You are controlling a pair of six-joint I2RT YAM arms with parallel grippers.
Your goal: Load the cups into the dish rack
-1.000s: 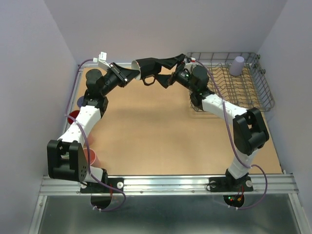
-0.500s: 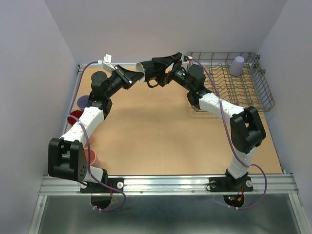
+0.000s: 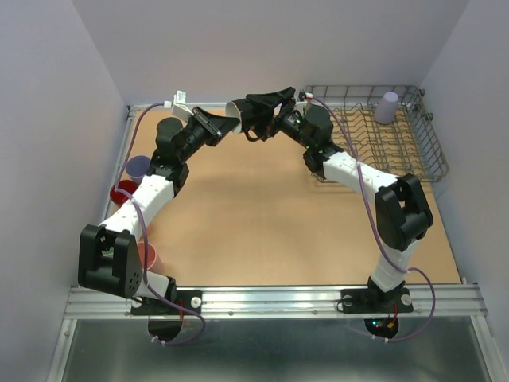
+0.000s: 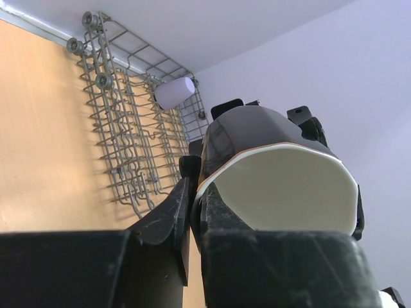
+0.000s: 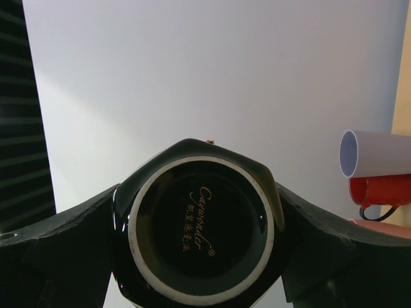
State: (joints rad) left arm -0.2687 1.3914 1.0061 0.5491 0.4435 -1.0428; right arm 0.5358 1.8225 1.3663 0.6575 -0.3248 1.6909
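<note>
A black cup [image 3: 241, 111] with a white inside [image 4: 286, 186] hangs in the air over the table's far edge, lying sideways between my two grippers. My left gripper [image 3: 226, 121] is shut on its rim, one finger inside and one outside [image 4: 168, 215]. My right gripper [image 3: 259, 107] grips the cup's body from the other end, with its fingers [image 5: 70, 237] pressed against both sides and the cup's base [image 5: 200, 237] facing its camera. The dish rack [image 3: 425, 155] stands at the far right with a lavender cup [image 3: 387, 107] in its back corner.
By the left wall, next to the left arm, stand a lavender cup [image 3: 137, 165], a red cup [image 3: 123, 191] and a pink cup [image 3: 147, 256]. The back wall rises close behind the held cup. The rack's near left corner [image 3: 318, 177] lies under the right arm.
The left arm has carried the black cup a little right. The right gripper, wide open before, has closed in round the cup's body.
</note>
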